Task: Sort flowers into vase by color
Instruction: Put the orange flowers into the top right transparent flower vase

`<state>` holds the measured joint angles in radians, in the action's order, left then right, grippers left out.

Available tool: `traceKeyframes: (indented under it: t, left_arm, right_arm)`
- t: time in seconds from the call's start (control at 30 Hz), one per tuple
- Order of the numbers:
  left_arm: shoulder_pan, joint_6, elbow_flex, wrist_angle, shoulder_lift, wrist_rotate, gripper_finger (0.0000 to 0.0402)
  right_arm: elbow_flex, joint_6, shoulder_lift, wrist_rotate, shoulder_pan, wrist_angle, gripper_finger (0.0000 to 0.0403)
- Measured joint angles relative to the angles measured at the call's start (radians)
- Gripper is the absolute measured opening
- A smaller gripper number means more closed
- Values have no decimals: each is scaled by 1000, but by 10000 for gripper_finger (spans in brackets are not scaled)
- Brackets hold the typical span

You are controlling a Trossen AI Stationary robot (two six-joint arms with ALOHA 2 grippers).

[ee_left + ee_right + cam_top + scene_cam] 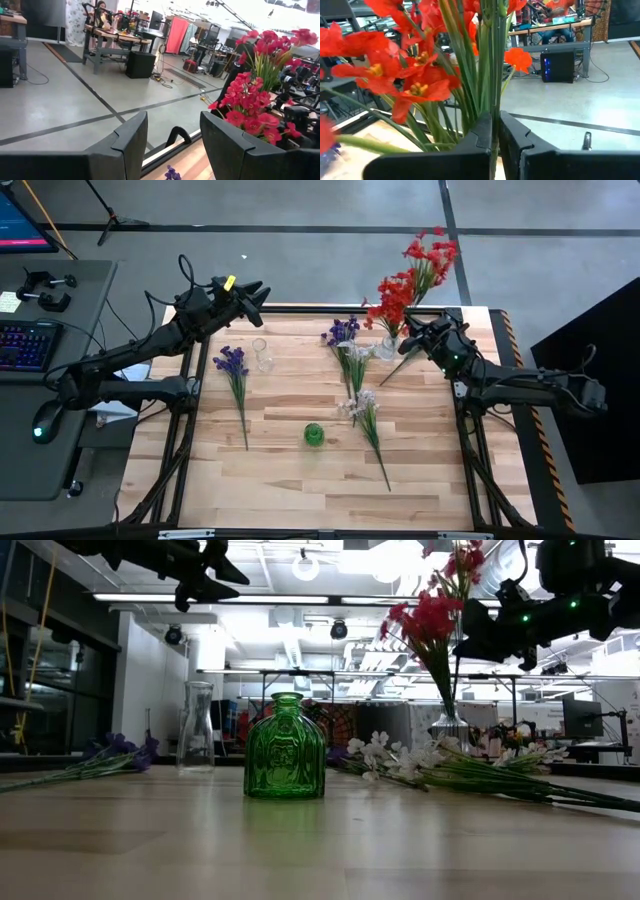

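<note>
Our left gripper [256, 290] hangs raised over the table's far left edge, fingers spread. Our right gripper [408, 332] is raised at the far right, fingers pinched together.

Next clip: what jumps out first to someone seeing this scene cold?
The tall red flowers in a clear vase at the table's far right edge, with the right gripper shut on a stem. Then the green bottle near the table's middle, purple and white sprays lying around it.
</note>
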<state>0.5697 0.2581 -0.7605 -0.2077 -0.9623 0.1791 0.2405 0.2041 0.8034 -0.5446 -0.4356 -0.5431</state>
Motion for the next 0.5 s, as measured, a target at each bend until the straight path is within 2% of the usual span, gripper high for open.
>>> traceKeyframes:
  t: [0.23,0.5]
  left_arm:
    - [0,0,0,0,0,7,170]
    - [0,-1,0,0,0,7,170]
  right_arm:
    - [0,5,74,7,0,-62,0]
    - [0,-10,95,1,0,-75,0]
